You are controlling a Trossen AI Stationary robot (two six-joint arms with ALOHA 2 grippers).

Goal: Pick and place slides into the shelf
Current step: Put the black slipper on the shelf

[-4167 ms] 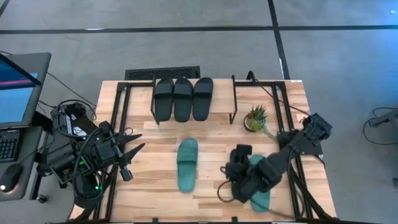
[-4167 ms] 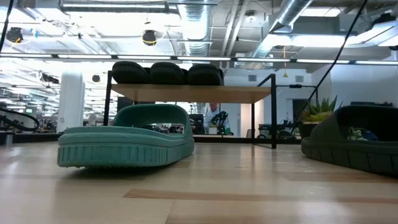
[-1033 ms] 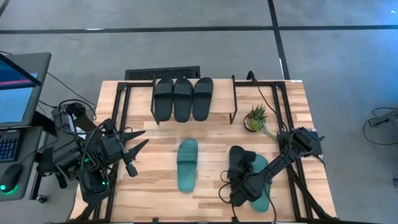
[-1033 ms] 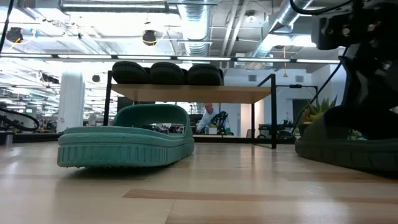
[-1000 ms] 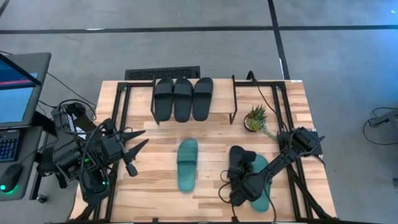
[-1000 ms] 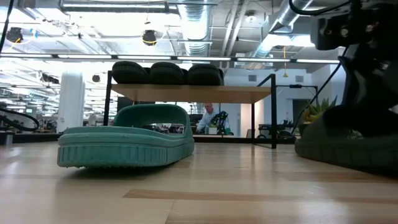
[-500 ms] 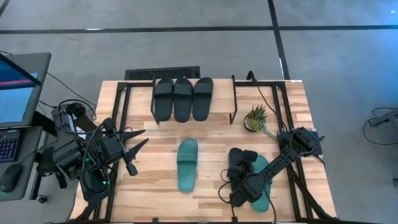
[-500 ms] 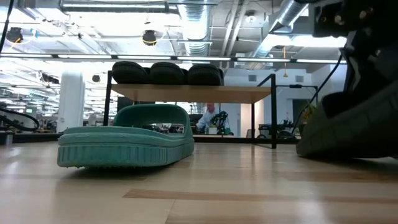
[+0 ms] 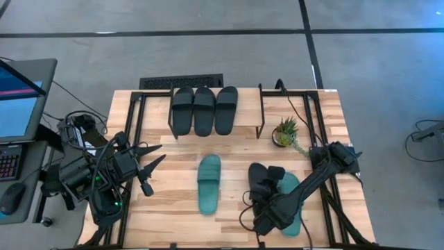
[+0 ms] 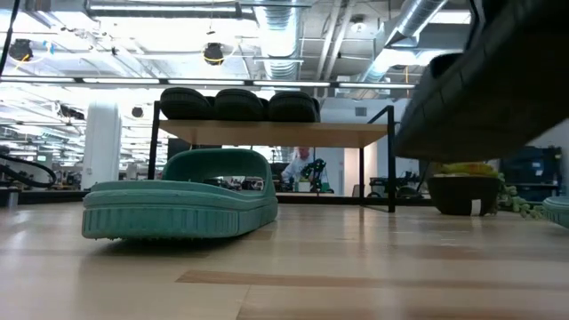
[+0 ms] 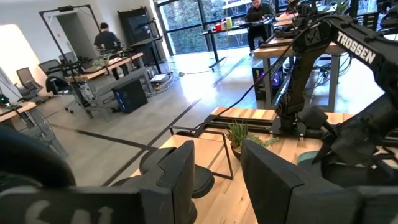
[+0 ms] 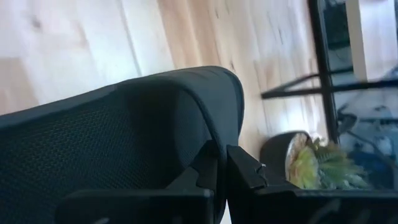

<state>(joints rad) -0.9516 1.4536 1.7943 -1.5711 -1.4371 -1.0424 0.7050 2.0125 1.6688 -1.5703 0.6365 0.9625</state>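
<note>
Three black slides (image 9: 205,110) lie side by side on the shelf (image 9: 248,111) at the table's far side. A teal slide (image 9: 208,184) rests sole-down mid-table. Another black slide (image 9: 255,177) hangs in the air at the near right, with my right gripper (image 9: 265,191) shut on it. In the low view this slide (image 10: 498,84) floats tilted above the wood. A second teal slide (image 9: 293,201) lies beside that arm. My left gripper (image 9: 149,167) waits open at the table's left edge, nothing between its fingers (image 11: 180,180). My right gripper pinches the black slide's strap at its edge (image 12: 208,146) between its two fingers (image 12: 245,171). The slide is lifted clear of the table and hangs tilted, one end higher than the other.
A small potted plant (image 9: 284,132) stands at the right, just past the shelf's black leg (image 9: 261,114). Black metal frames run along both table sides (image 9: 132,132). A monitor (image 9: 21,97) stands off the table's left. People sit at desks in the room behind.
My right gripper has lifted the black slide. The slide first tipped, one end lifting while the other stayed on the wood, and now hangs clear of the table, shifted slightly toward the table's left. The teal slide beside it stays put.
</note>
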